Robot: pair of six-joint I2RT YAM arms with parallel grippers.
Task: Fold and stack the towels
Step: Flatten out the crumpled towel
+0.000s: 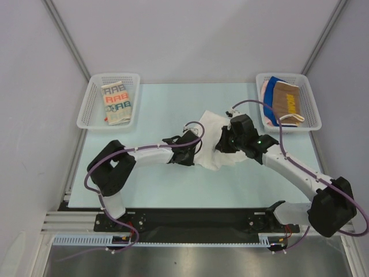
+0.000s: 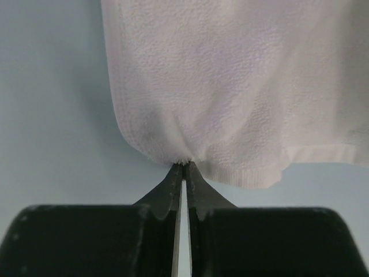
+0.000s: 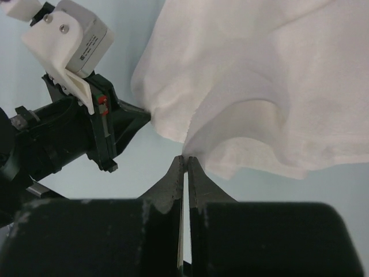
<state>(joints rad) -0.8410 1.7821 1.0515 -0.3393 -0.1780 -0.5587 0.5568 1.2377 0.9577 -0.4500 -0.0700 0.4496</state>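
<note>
At centre, hands (image 2: 183,164) (image 3: 185,157) (pinched) on towel (image 2: 230,86)

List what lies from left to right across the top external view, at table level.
Left basket holding the cream lettered towel → left gripper → right gripper → right basket holding the brown towel. The white towel, pinched by both grippers, spans them, so it is left unplaced.
</note>
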